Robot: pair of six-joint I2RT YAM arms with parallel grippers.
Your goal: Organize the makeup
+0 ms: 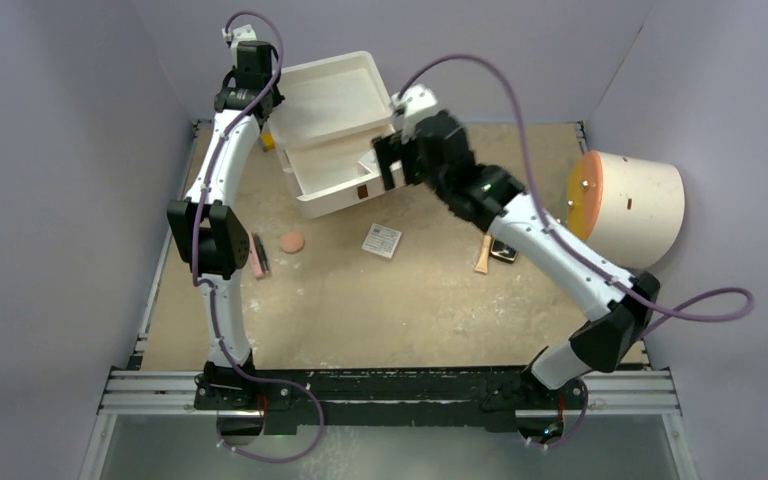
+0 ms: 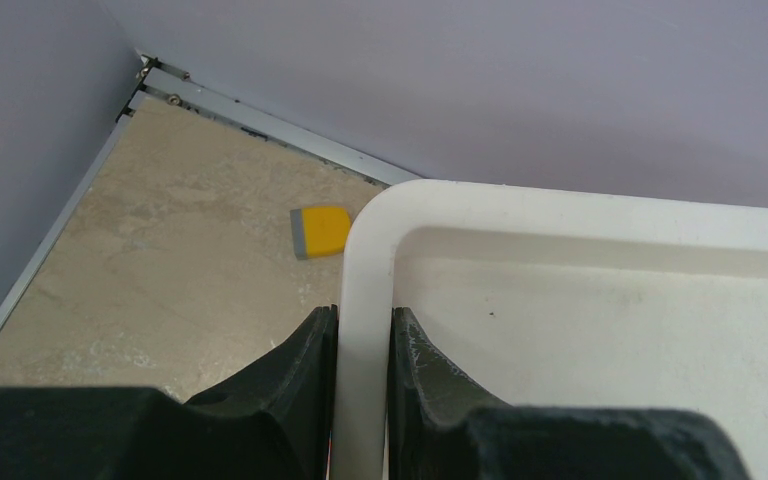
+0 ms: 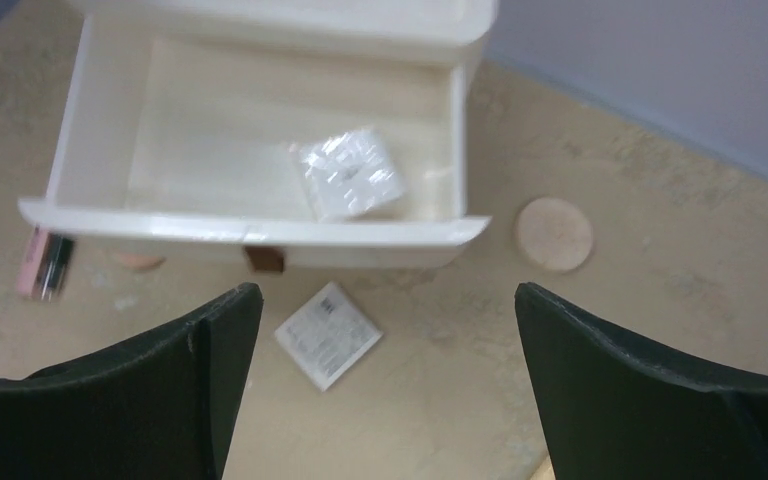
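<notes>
Left wrist: left gripper pinches the lid by its rim near a corner, one pad on each face. The block sits on the table beyond.

Right wrist: right gripper is spread wide with nothing in it, hovering above the front wall of the case. Inside the case there is only a clear packet.

The makeup lies outside:
- box flat, just in front of the wall
- stick and a disc off the left end
- second disc past the right corner

Top external: tube and compact lie side by side, close under the right forearm.

Risks, as judged:
- The lid hold is a thin-rim pinch near one corner. Any slip or twist could drop the lid onto the right gripper while it works in the case.
- The case looks light, so a tug from the left arm may drag or tip it and shift the front wall onto the box.
- The box and both discs lie flat. The fingers may skid over them or push them along the table rather than lift them.
- A low swing of the right forearm could sweep the tube and compact away.
- The stick may roll if nudged.
</notes>
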